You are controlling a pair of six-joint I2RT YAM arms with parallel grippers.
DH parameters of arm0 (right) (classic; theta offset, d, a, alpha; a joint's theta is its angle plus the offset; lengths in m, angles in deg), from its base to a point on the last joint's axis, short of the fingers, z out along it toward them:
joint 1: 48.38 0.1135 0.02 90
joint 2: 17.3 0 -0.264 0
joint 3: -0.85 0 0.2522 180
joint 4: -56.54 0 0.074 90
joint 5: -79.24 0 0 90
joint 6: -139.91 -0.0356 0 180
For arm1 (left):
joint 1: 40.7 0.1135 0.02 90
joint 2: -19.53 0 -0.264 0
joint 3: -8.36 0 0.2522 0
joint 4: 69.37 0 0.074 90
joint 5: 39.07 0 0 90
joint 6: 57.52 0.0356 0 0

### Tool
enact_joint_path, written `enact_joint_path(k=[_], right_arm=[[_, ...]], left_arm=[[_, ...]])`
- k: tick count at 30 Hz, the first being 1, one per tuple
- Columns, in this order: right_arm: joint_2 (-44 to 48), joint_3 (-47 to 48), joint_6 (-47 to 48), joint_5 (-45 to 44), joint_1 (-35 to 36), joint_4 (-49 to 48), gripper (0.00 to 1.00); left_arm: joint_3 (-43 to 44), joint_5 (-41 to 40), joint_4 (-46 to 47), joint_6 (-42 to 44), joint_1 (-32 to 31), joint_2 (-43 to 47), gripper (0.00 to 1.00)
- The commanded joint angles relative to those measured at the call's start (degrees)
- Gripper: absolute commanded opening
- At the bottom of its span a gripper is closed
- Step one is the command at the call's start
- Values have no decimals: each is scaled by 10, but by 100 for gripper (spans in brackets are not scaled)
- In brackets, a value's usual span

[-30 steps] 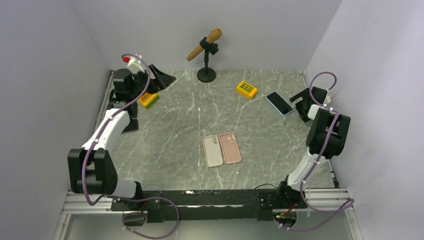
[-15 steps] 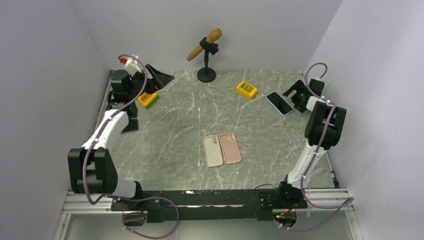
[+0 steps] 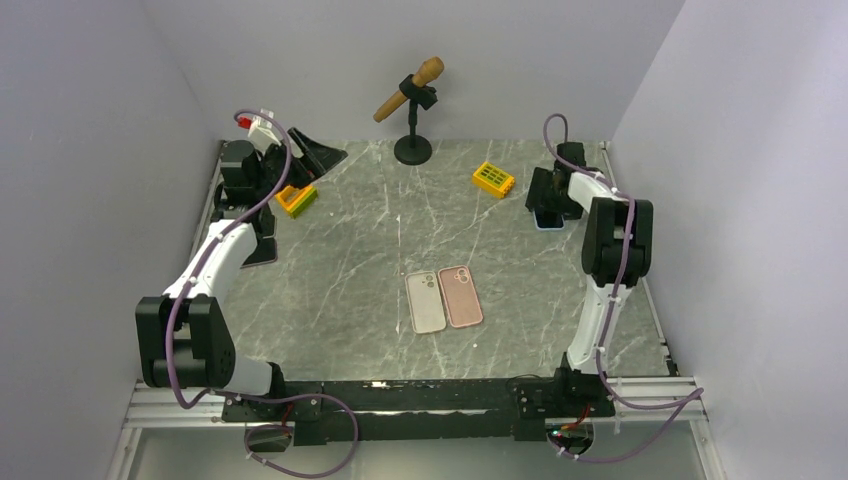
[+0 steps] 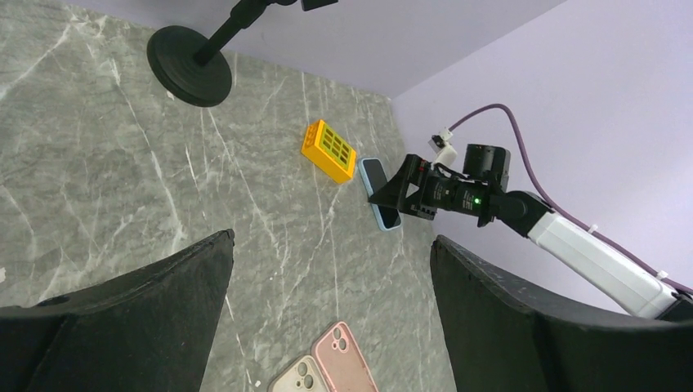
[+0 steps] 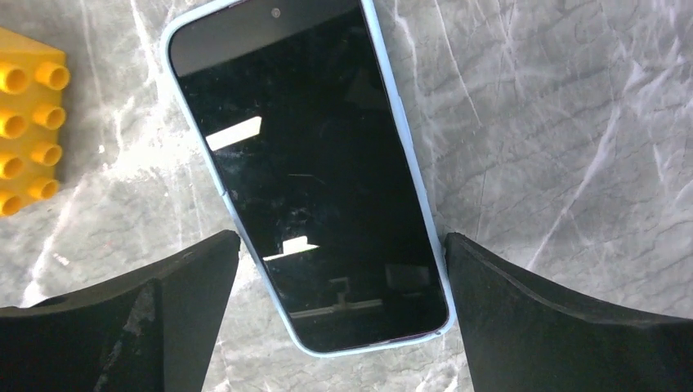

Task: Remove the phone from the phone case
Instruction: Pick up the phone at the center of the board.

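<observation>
The phone [image 5: 306,180] lies screen up in its light blue case [image 5: 413,167] at the back right of the marble table; it also shows in the left wrist view [image 4: 382,196] and its end peeks out under the gripper in the top view [image 3: 545,222]. My right gripper [image 5: 339,318] is open, its jaws standing on either side of the phone's near end, right above it [image 3: 550,195]. My left gripper [image 4: 331,327] is open and empty, raised at the back left [image 3: 300,160].
A beige case [image 3: 425,301] and a pink case [image 3: 460,296] lie side by side mid-table. A yellow brick [image 3: 494,179] sits left of the phone, also in the right wrist view [image 5: 24,122]. A microphone stand [image 3: 412,148] is at the back, a yellow-green block [image 3: 296,199] at the left.
My right arm has swung left from the table's right edge and now hovers over the phone with its jaws astride it. The left arm has barely moved.
</observation>
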State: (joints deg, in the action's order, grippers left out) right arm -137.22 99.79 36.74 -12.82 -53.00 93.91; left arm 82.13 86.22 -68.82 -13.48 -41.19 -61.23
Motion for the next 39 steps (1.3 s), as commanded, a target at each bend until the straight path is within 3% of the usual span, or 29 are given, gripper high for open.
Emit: enact_joint_path(k=[1, 5, 7, 9, 11, 13, 17, 19, 24, 30, 35, 39], right_arm=[[-82, 71, 19, -43, 12, 144, 100], [-141, 149, 30, -42, 16, 209, 100], [-160, 175, 39, -36, 17, 231, 94], [-166, 187, 47, -35, 18, 238, 80], [-174, 202, 52, -19, 18, 252, 58], [-166, 198, 52, 4, 18, 254, 45], [-75, 107, 29, 63, 18, 174, 32], [-17, 46, 7, 73, 17, 125, 21], [154, -150, -53, 112, 14, -35, 2], [364, -393, -185, 203, -5, -241, 0], [495, -567, -420, 268, 6, -459, 0], [544, -595, -546, 230, 50, -505, 0]], left_arm=[[-1, 15, 20, -10, 3, -4, 93], [1, 19, 18, -12, 10, -10, 88], [6, 24, 13, -10, 16, -15, 83], [9, 26, 6, -11, 17, -20, 81], [10, 25, 1, -11, 16, -24, 81], [13, 30, -1, -12, 16, -31, 81], [20, 42, -6, -17, 10, -48, 82], [23, 44, -10, -15, 9, -56, 82], [34, 50, -21, -7, -23, -68, 82], [73, 58, -72, 35, -86, -96, 82], [109, 52, -127, 93, -167, -116, 81], [140, 27, -187, 154, -233, -122, 71]])
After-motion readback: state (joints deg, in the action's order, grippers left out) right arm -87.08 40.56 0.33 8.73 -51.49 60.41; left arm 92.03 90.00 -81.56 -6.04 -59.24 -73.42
